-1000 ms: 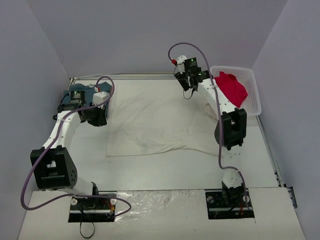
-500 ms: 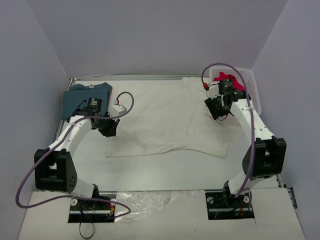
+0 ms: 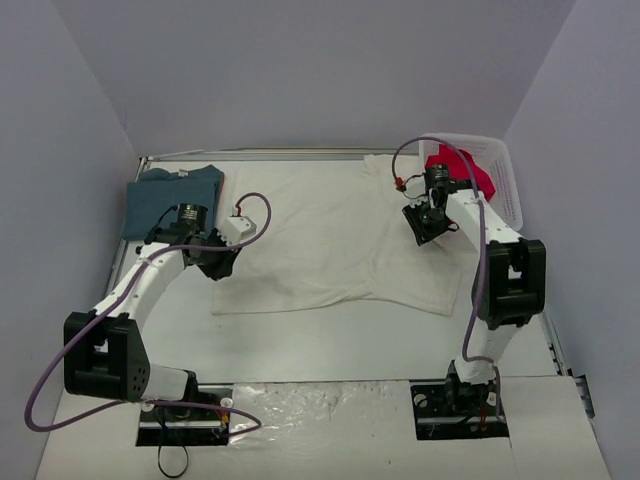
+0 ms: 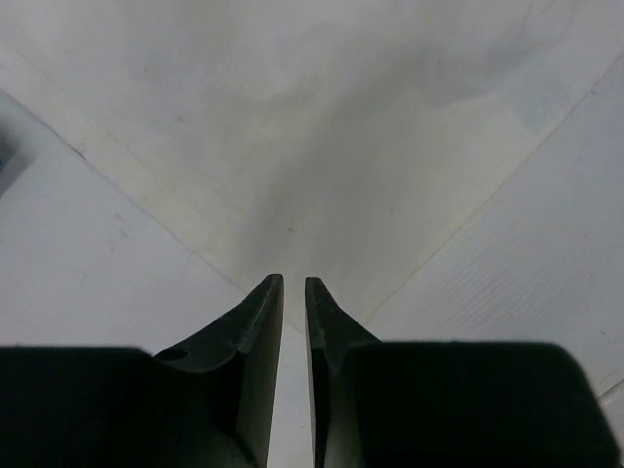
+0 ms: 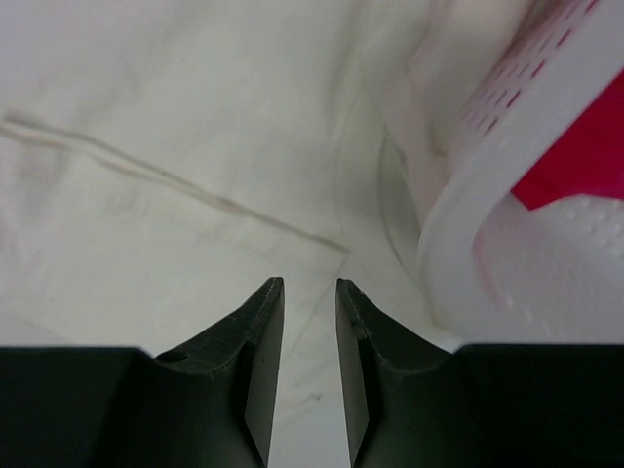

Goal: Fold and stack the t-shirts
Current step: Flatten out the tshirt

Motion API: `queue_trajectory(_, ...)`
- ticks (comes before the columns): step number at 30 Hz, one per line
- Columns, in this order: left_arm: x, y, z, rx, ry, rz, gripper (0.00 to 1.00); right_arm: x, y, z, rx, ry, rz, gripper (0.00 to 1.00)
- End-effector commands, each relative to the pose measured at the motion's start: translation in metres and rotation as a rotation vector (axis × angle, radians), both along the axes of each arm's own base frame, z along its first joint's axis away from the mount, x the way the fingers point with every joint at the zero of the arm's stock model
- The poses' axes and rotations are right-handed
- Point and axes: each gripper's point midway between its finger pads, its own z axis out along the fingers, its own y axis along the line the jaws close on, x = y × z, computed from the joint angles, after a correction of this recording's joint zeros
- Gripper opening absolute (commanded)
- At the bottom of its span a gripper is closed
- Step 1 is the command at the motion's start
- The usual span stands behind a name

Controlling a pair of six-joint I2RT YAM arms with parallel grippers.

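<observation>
A large cream-white t-shirt (image 3: 330, 240) lies spread flat across the middle of the table. A folded teal-blue t-shirt (image 3: 175, 195) rests at the back left. The red t-shirt (image 3: 470, 172) sits bunched in the basket. My left gripper (image 3: 222, 262) hovers low at the cream shirt's left edge; its jaws (image 4: 293, 285) stand a narrow slit apart with nothing between them, over a corner of the cream cloth (image 4: 322, 146). My right gripper (image 3: 425, 228) is at the shirt's right side beside the basket, its fingers (image 5: 309, 285) open and empty above the cream cloth (image 5: 146, 117).
A white lattice basket (image 3: 510, 190) stands at the back right against the wall; its rim (image 5: 458, 253) is close to my right fingers, with red cloth (image 5: 575, 161) showing through it. Grey walls close in the table on three sides.
My left arm left the teal shirt and came forward to the cream shirt's left edge, its jaws parting slightly. My right arm swung from the back centre to beside the basket, its jaws narrowing.
</observation>
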Motion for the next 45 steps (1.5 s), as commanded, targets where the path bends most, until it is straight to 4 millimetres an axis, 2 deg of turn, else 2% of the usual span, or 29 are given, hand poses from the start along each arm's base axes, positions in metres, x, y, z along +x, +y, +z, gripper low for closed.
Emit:
queue_trajectory(1, 0.004, 0.001, 0.011, 0.007, -0.048, -0.002, 0.15, 0.033, 0.005, -0.004, 0.018, -0.014, -0.030, 0.24)
queue_trajectory(2, 0.004, 0.002, 0.011, 0.010, -0.052, -0.001, 0.15, 0.037, 0.004, -0.015, 0.016, 0.011, -0.040, 0.24)
queue_trajectory(5, 0.003, 0.002, 0.013, 0.009, -0.058, -0.001, 0.15, 0.057, 0.004, -0.015, 0.006, -0.007, -0.062, 0.23)
queue_trajectory(8, 0.002, 0.003, 0.011, 0.014, -0.051, 0.001, 0.15, 0.061, -0.001, -0.033, -0.027, 0.024, -0.081, 0.22)
queue_trajectory(11, 0.002, 0.004, 0.010, 0.018, -0.047, 0.001, 0.15, 0.059, -0.004, -0.037, -0.040, 0.031, -0.078, 0.22)
queue_trajectory(16, 0.002, 0.004, 0.009, 0.019, -0.042, 0.000, 0.15, 0.057, -0.006, -0.024, -0.043, 0.000, -0.064, 0.23)
queue_trajectory(24, 0.002, 0.005, 0.009, 0.025, -0.037, 0.002, 0.19, 0.061, -0.038, -0.013, -0.135, -0.049, -0.131, 0.24)
queue_trajectory(29, 0.001, 0.005, 0.012, 0.015, -0.040, 0.000, 0.19, 0.055, -0.030, -0.007, -0.087, -0.051, -0.101, 0.24)
queue_trajectory(32, -0.003, 0.005, 0.009, 0.020, -0.024, -0.017, 0.19, 0.041, -0.025, -0.002, -0.062, -0.034, -0.067, 0.24)
queue_trajectory(34, -0.006, 0.004, 0.007, 0.025, -0.011, -0.043, 0.19, 0.024, -0.026, 0.001, -0.065, -0.007, -0.054, 0.24)
queue_trajectory(39, -0.029, -0.001, -0.019, 0.068, 0.063, -0.144, 0.19, -0.022, -0.020, 0.006, -0.027, 0.052, 0.013, 0.25)
queue_trajectory(40, -0.033, -0.002, -0.024, 0.071, 0.078, -0.155, 0.19, -0.038, -0.019, -0.001, -0.015, 0.098, 0.023, 0.27)
queue_trajectory(43, -0.041, -0.002, -0.037, 0.086, 0.102, -0.168, 0.19, -0.057, -0.020, -0.010, -0.020, 0.137, 0.038, 0.28)
queue_trajectory(45, -0.044, -0.002, -0.042, 0.087, 0.108, -0.167, 0.19, -0.062, -0.020, -0.016, -0.019, 0.155, 0.044, 0.28)
